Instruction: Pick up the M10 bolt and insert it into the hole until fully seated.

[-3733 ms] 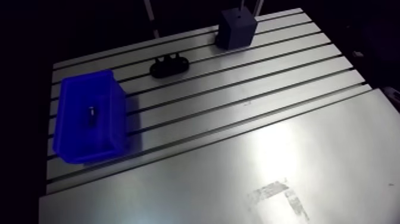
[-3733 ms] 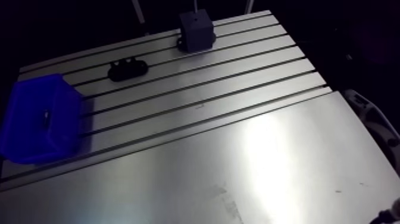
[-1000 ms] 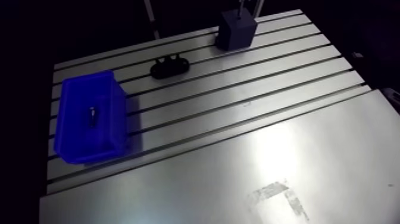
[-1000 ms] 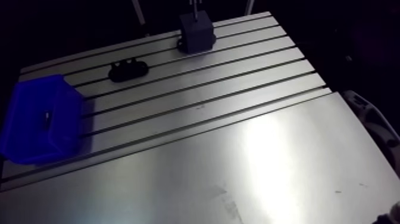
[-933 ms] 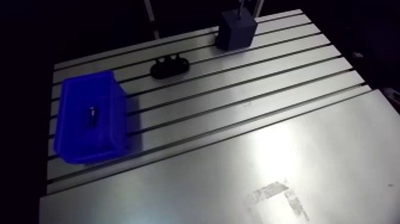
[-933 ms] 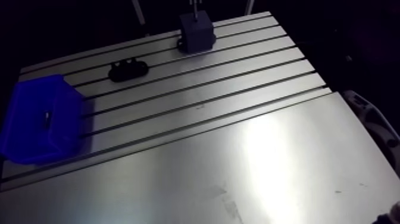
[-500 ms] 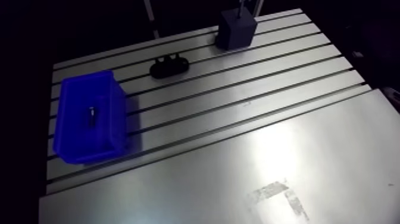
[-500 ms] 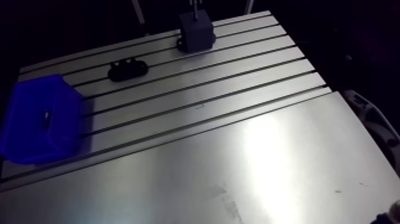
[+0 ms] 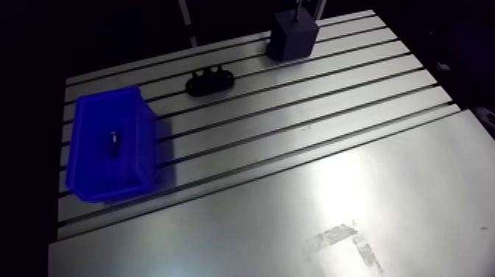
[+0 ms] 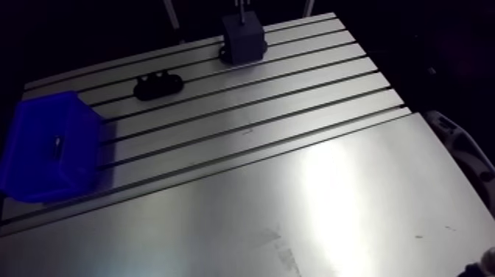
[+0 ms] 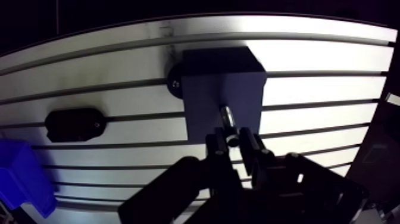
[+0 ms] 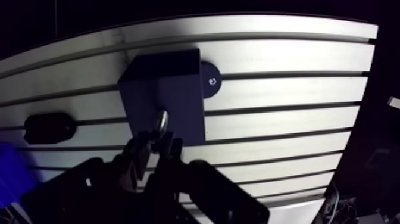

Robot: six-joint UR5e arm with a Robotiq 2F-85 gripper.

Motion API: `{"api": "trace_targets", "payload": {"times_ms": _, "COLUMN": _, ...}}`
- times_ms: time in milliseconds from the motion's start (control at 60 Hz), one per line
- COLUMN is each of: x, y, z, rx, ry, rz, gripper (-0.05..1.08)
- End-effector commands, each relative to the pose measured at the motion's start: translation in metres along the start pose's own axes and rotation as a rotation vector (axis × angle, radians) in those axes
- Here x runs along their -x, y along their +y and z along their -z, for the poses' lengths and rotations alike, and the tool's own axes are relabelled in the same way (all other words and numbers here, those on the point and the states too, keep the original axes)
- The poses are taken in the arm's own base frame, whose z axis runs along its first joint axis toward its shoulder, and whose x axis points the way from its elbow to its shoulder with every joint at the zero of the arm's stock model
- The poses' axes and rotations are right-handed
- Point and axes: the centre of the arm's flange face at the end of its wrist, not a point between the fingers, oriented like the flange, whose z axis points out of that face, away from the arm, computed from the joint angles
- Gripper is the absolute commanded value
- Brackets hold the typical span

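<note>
1. Dim room; light falls from overhead onto the counter (image 9: 221, 140).
2. Broad glare whitens the counter's smooth near plate (brightest around its middle).
3. The blue bin (image 9: 110, 151) casts a soft shadow toward the counter's middle.
4. In the wrist view the tool (image 11: 235, 146) is a dark silhouette, the bolt (image 11: 227, 117) glints, and the slots (image 11: 309, 74) look bowed.

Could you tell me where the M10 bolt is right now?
In the wrist view, the M10 bolt is held between the fingers of the gripper, its tip at the top face of the grey block.
</note>
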Motion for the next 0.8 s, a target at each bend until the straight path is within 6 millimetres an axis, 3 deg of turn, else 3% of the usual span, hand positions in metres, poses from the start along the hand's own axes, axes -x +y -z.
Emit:
{"api": "trace_targets", "payload": {"times_ms": 17, "x": -0.001, "y": 0.0, "z": -0.002, "rx": 0.0, "ry": -0.001, "rz": -0.001, "gripper": 1.08}}
{"api": "trace_targets", "payload": {"times_ms": 800, "x": 0.001, "y": -0.001, "z": -0.018, "rx": -0.007, "ry": -0.029, "rz": -0.001, "gripper": 1.07}}
